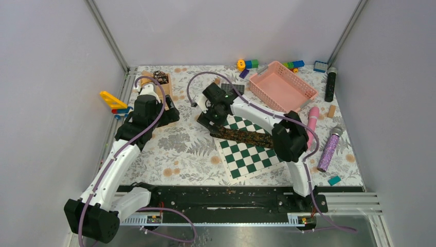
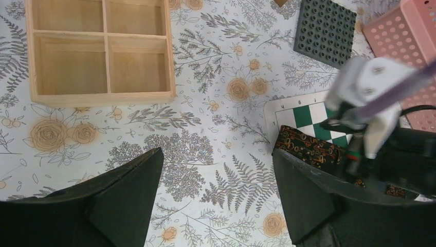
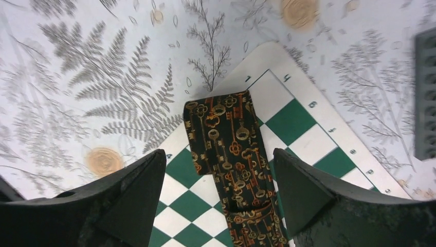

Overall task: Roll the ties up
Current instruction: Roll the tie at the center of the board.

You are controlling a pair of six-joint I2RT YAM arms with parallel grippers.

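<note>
The key-patterned tie (image 3: 226, 128) lies flat on the chessboard mat (image 3: 293, 118); our right gripper (image 3: 217, 162) hangs spread over its end, holding nothing; the left gripper (image 2: 217, 154) gapes idle; rolling looks unstarted; next we pinch that end and coil.

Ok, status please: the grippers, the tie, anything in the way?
Left gripper open, empty. Right gripper open, astride the tie, not gripping. Tie flat on chessboard, not rolled. Nothing on it.

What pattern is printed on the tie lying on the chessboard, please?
The tie carries golden-orange keys on black, clearest in the right wrist view.
</note>
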